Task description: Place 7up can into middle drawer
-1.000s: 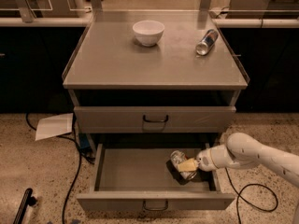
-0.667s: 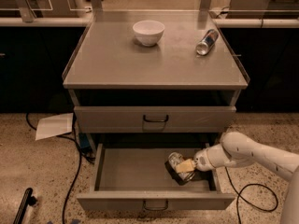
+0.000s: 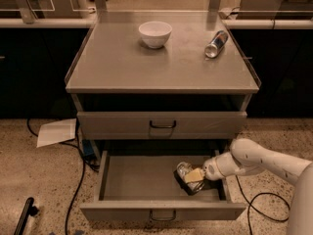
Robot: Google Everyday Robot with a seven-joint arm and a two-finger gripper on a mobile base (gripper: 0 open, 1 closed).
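Observation:
The 7up can [image 3: 184,170], pale silver and dented, lies tilted inside the open middle drawer [image 3: 137,182], at its right side and close to the floor of the drawer. My gripper [image 3: 192,177] reaches in from the right over the drawer's right wall and is opening around the can, with a yellowish finger pad [image 3: 194,175] across its side. The white arm [image 3: 254,159] runs off to the lower right. The drawer's short front panel with its dark loop handle [image 3: 162,214] is at the bottom of the view.
Above the open drawer is a closed, taller-fronted grey drawer [image 3: 162,125]. On the cabinet top stand a white bowl [image 3: 155,34] and a slim silver-and-blue can [image 3: 216,43] lying on its side. Paper [image 3: 56,131] and cables [image 3: 80,180] lie on the floor to the left.
My gripper and the can have shifted slightly left and down inside the drawer. Nothing else has moved.

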